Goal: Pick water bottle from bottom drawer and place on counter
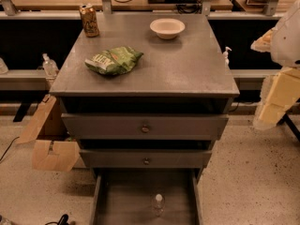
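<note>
The water bottle (158, 204) stands upright on the flat grey floor of the pulled-out bottom drawer (123, 198), a little right of centre; it is small and clear, capped in white, its body faint against the grey; the pincer (275, 100) hangs at the right edge, beside the worktop (187, 64), well apart from the bottle; whether it is open or closed I cannot tell.

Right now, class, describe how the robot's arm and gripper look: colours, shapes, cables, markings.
At the view's right edge, beside the counter, the arm is a smooth, rounded white shell. Below it, the gripper is pale cream-yellow, built of flat, blocky segments. No cables or markings show on either.
</note>
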